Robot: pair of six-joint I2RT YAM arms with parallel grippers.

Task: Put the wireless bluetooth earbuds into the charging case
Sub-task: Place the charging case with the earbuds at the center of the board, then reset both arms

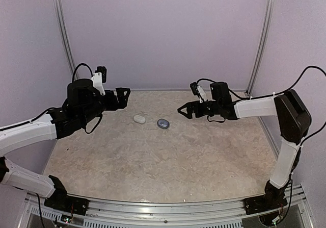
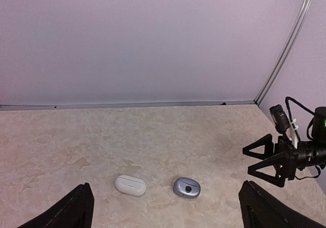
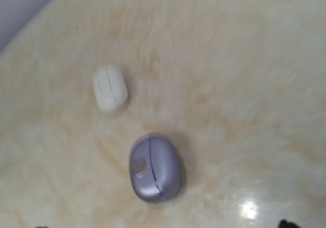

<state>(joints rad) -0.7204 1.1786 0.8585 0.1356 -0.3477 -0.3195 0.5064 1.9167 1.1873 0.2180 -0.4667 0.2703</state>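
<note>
Two shut oval charging cases lie side by side on the marbled table: a white case (image 1: 139,119) (image 2: 130,185) (image 3: 109,87) and, to its right, a purple-grey case (image 1: 163,124) (image 2: 186,187) (image 3: 155,169). The wireless bluetooth earbuds are out of view. My left gripper (image 1: 124,98) hovers left of the white case, open and holding nothing, its dark fingers (image 2: 76,210) at the bottom corners of the left wrist view. My right gripper (image 1: 182,111) (image 2: 262,160) hangs just right of the purple-grey case, jaws spread wide and empty.
Lilac walls close the table at the back and on both sides. Metal corner posts (image 1: 63,34) (image 1: 262,39) stand at the back left and back right. An aluminium rail (image 1: 168,207) runs along the near edge between the arm bases.
</note>
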